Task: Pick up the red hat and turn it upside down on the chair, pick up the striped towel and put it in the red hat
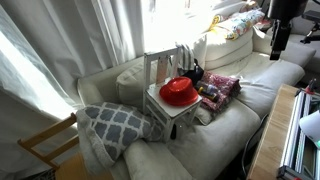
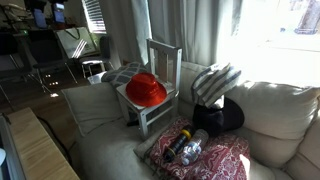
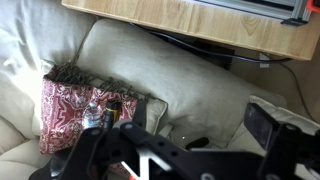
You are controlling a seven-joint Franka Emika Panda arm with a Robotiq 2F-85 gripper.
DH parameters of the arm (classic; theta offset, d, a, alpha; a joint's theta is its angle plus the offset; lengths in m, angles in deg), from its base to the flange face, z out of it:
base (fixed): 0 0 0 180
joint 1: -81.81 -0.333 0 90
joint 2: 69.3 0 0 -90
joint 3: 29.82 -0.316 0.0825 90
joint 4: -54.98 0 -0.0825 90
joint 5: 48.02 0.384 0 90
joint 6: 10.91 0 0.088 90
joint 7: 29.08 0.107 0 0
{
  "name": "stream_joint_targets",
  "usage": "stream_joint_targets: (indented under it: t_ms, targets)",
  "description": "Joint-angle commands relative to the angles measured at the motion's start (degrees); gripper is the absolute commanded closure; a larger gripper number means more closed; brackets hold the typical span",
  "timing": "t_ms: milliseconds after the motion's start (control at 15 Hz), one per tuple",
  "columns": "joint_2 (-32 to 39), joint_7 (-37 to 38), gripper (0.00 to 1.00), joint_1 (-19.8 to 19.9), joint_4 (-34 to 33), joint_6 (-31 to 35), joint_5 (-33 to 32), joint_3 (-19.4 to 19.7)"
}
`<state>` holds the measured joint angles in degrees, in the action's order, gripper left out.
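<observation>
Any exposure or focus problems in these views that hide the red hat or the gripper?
In both exterior views the window is blown out, but the red hat reads clearly; in the wrist view the gripper is a dark, soft-focus mass across the bottom, the patterned cushion behind it is sharper, and the hat is out of frame.

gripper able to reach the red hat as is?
Probably yes: the hat lies uncovered on the chair seat, open from above; only the backrest stands behind it. The gripper hangs high, off to the side.
</observation>
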<state>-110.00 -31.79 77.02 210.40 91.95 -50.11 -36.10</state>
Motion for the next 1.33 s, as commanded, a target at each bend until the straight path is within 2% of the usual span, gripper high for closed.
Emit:
stream_joint_targets:
  t_ms: [0, 267, 333, 533, 733, 800, 1000, 1067, 1133, 1200, 1267]
  targets:
    - [0.07, 0.38, 0.00, -0.68, -0.07, -0.09, -0.36, 0.61]
    - [0.07, 0.38, 0.00, -0.68, -0.07, -0.09, -0.36, 0.61]
    - [3.86, -0.32, 0.00, 0.01, -0.94, 0.87, 0.37, 1.95]
    - [11.74, -7.29, 0.00, 1.28, -1.89, 9.04, 3.11, 8.98]
    - [21.17, -18.11, 0.00, 0.54, -3.61, 19.36, 8.59, 16.06]
    - [24.36, -18.61, 0.00, 1.31, -3.92, 22.43, 9.95, 16.90]
    - [34.39, -28.05, 0.00, 0.22, -6.85, 28.58, 21.42, 20.65]
    - [37.73, -31.54, 0.00, 0.22, -8.38, 28.85, 26.41, 21.06]
    - [41.10, -35.10, 0.00, -2.62, -10.30, 28.54, 30.75, 24.62]
    - [43.69, -38.69, 0.00, -3.84, -12.73, 26.20, 35.19, 26.98]
    - [47.14, -41.96, 0.00, -2.47, -14.88, 25.28, 39.73, 26.00]
